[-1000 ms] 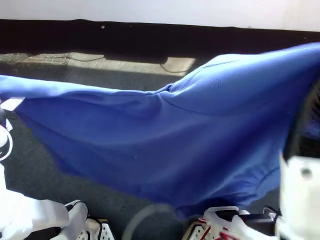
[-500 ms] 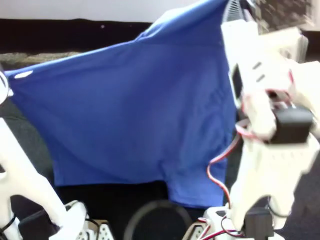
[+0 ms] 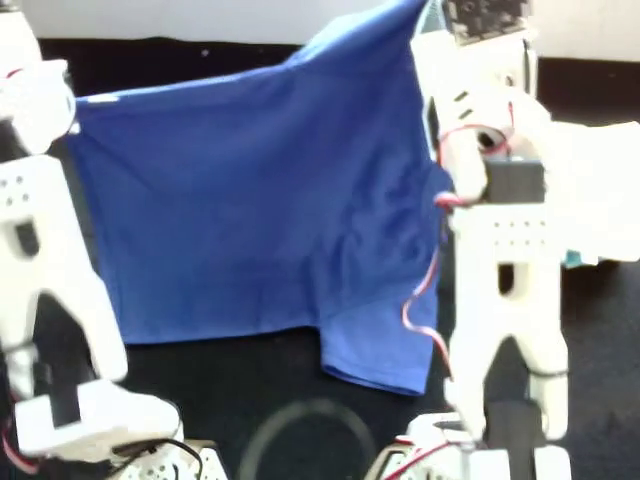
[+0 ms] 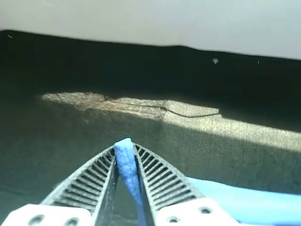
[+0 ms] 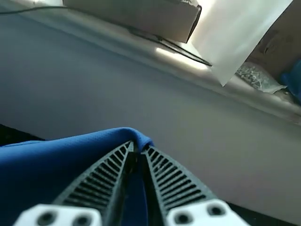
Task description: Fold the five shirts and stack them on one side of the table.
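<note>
While both arms stand raised, the blue shirt [image 3: 250, 200] hangs spread between them, up off the dark table [image 3: 250, 400]. Its top edge runs from the left arm [image 3: 40, 250] across to the right arm [image 3: 500, 260], and the right-hand corner sits higher than the left. The lower hem hangs free, with the part nearest the right arm drooping lower than the rest. Can't tell from the high view whether that low part touches the table.

Left gripper [image 4: 126, 149]: jaws clenched on a narrow fold of the blue cloth. A strip of fabric stands between the ribbed fingers [image 4: 160, 176] and pokes out just past the tips. More of the shirt trails off to one side below the gripper.

Right gripper [image 5: 138, 151]: jaws pinched tight on the shirt's edge, with cloth bunched over and just beyond the tips.

A pale wall [image 3: 200, 15] runs behind the table. A red wire [image 3: 420, 300] loops down the right arm beside the shirt's side edge. A thin cable [image 4: 188, 112] lies on a lit patch of the table in the left wrist view.
</note>
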`<state>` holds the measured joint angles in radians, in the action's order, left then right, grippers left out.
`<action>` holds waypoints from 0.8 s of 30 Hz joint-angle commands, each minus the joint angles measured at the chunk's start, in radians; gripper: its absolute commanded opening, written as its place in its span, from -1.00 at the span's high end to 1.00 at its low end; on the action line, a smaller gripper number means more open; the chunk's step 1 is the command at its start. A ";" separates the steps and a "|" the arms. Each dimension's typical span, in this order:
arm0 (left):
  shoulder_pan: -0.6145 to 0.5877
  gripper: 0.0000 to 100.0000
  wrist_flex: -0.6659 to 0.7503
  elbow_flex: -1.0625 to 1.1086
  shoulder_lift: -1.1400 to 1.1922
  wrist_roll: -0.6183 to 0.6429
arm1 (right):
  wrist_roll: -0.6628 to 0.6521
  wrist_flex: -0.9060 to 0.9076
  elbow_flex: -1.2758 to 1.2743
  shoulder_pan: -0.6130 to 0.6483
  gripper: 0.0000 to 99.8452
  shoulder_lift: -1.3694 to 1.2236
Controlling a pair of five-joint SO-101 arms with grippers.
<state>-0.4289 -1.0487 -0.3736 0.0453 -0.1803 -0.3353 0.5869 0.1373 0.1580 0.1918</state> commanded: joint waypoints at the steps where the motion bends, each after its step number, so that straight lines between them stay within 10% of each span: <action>1: 0.021 0.98 0.021 -0.153 0.142 -0.009 | -0.005 -0.025 0.007 -0.007 0.99 -0.067; 24: 0.004 0.98 -0.164 -0.561 0.605 -0.009 | -0.011 -0.203 0.352 -0.004 0.99 -0.526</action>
<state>-0.4196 -1.1960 -0.8861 0.6621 -0.1834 -0.3353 0.4473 0.3460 0.1580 -0.2654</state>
